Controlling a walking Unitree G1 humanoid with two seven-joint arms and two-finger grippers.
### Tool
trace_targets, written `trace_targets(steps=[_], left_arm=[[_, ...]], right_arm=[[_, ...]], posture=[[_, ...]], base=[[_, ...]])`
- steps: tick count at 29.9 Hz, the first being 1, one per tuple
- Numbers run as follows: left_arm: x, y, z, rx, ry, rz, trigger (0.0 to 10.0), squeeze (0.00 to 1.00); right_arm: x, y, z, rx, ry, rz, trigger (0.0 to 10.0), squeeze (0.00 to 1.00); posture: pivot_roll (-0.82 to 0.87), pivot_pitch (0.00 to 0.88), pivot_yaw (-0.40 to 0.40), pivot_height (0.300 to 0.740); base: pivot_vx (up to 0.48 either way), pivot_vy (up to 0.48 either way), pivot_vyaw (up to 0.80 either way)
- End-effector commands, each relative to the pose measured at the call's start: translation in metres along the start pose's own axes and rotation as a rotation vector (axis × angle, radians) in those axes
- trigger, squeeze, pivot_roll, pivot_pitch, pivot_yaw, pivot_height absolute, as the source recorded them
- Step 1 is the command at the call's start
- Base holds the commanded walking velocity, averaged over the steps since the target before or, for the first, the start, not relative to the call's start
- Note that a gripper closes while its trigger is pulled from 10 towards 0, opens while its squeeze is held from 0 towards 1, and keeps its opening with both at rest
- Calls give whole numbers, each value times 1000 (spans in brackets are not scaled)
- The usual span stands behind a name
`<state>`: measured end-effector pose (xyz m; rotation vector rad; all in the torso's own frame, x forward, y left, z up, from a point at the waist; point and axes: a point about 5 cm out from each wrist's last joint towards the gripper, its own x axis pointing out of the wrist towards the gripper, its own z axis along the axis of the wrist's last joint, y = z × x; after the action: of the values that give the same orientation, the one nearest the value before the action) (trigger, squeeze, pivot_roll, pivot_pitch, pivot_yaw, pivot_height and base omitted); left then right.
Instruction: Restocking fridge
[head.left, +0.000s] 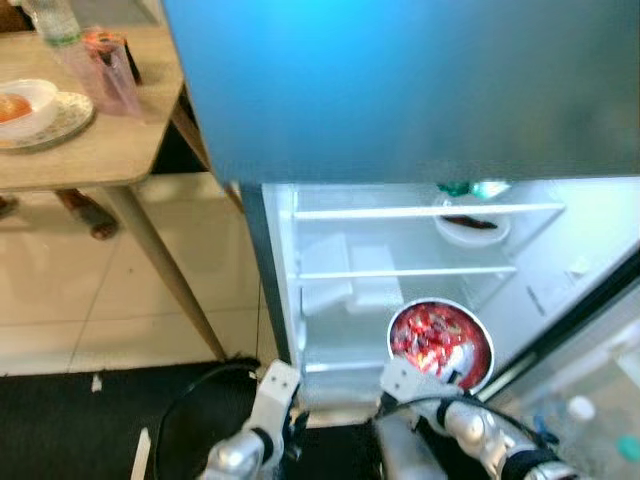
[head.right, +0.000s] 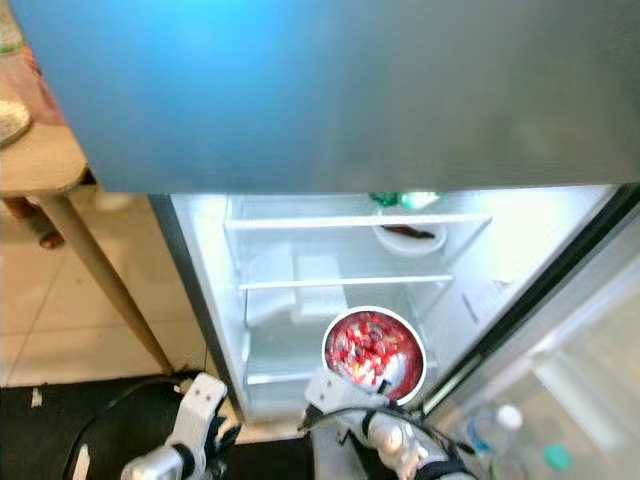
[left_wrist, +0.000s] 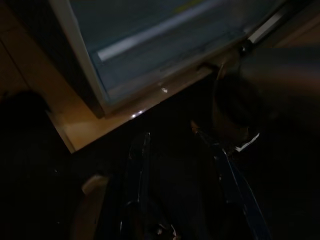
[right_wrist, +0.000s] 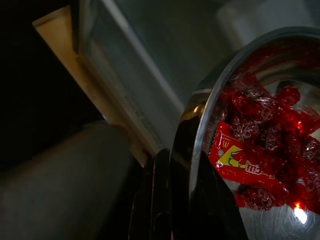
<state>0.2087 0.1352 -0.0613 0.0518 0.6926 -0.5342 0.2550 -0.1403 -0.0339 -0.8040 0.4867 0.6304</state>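
Note:
A steel bowl (head.left: 440, 342) full of red-wrapped sweets hangs in front of the open fridge's lower compartment (head.left: 330, 300), below the second glass shelf (head.left: 400, 272). My right gripper (right_wrist: 182, 167) is shut on the bowl's near rim (right_wrist: 200, 115), with one finger outside the wall and one inside. My left arm (head.left: 262, 420) hangs low by the fridge's left edge. Its gripper (left_wrist: 185, 160) is open with nothing between the fingers, in a dark view over the fridge's base.
The second shelf (head.left: 430, 212) holds a white bowl (head.left: 470, 225) of dark food, with a green item (head.left: 460, 188) on the shelf above. The open fridge door (head.left: 590, 400) with bottles stands at right. A wooden table (head.left: 100, 150) with dishes is at left. A black mat (head.left: 80, 420) lies on the floor.

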Motion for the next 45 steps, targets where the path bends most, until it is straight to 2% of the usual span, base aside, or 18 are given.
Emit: trace_targets(steps=[1, 9, 17, 24, 26, 27, 29, 31, 35, 45], left_arm=[[2, -4, 0, 16, -3, -10, 10000, 0], [3, -5, 4, 44, -20, -14, 10000, 0], [6, -4, 19, 83, -83, -11, 10000, 0], [8, -5, 30, 123, -139, -28, 10000, 0], [8, -6, 32, 132, -160, -36, 10000, 0], [7, -7, 34, 152, -183, -50, 10000, 0], [7, -7, 35, 158, -188, -54, 10000, 0], [6, -9, 38, 187, -218, -76, 10000, 0], [4, -10, 40, 205, -244, -93, 10000, 0], [-4, -20, 56, 279, -389, -173, 10000, 0]], right_arm=[[0, -6, 2, -8, -7, -19, 10000, 0], [0, -7, 1, -6, -7, -27, 10000, 0], [0, -11, 1, 2, -2, -42, 10000, 0], [1, -26, 5, 33, -1, -95, 10000, 0], [2, -33, 7, 43, -3, -123, 10000, 0], [3, -45, 11, 64, -4, -163, 10000, 0], [3, -48, 12, 70, -4, -174, 10000, 0], [3, -63, 18, 85, -10, -227, 10000, 0], [3, -73, 22, 102, -16, -252, 10000, 0], [1, -112, 40, 157, -44, -358, 10000, 0]], posture=[[-22, 110, -1, 595], [-22, 111, 3, 565], [-16, 120, 3, 530], [-8, 142, 10, 495], [2, 167, 19, 485], [9, 183, 24, 475], [9, 183, 24, 470], [28, 219, 36, 455], [37, 241, 42, 440], [89, 348, 82, 390]], base=[[0, 0, 0], [0, 0, 0], [0, 0, 0], [0, 0, 0], [0, 0, 0], [0, 0, 0], [0, 0, 0], [0, 0, 0], [0, 0, 0], [0, 0, 0]])
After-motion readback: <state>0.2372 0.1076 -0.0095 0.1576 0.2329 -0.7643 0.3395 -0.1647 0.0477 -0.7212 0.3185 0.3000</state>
